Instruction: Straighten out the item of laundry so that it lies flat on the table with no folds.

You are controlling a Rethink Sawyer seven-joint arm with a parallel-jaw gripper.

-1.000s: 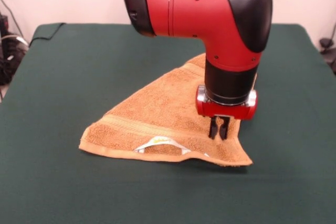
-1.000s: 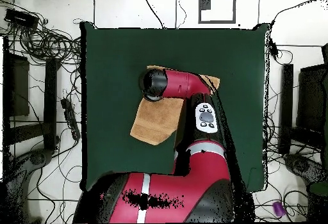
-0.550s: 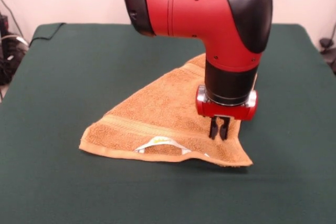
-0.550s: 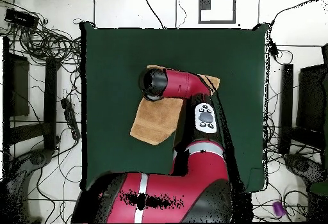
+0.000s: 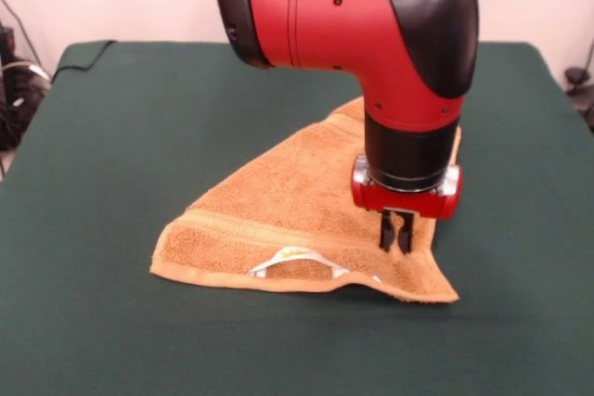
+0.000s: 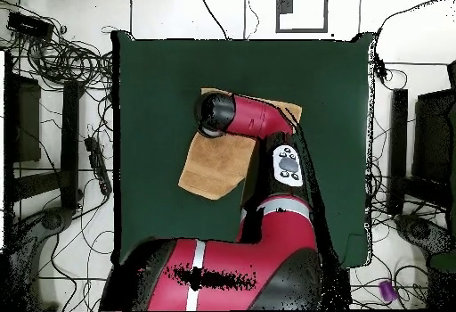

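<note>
We are seeing the gripper (image 5: 396, 232) pinching the towel (image 5: 288, 201) near its right front corner, fingers (image 5: 386, 229) narrow and closed on the cloth. Towel is lying folded in a triangle mid-table (image 5: 121, 136), white label (image 5: 295, 258) showing at the front edge.

A large rectangular bench (image 5: 139, 118) covered in dark green cloth is carrying one thing: a small orange-tan terry towel (image 5: 278, 201) with a white label (image 5: 297, 258). The towel is lying folded into a rough triangle, one near corner lifting slightly off the cloth.
</note>
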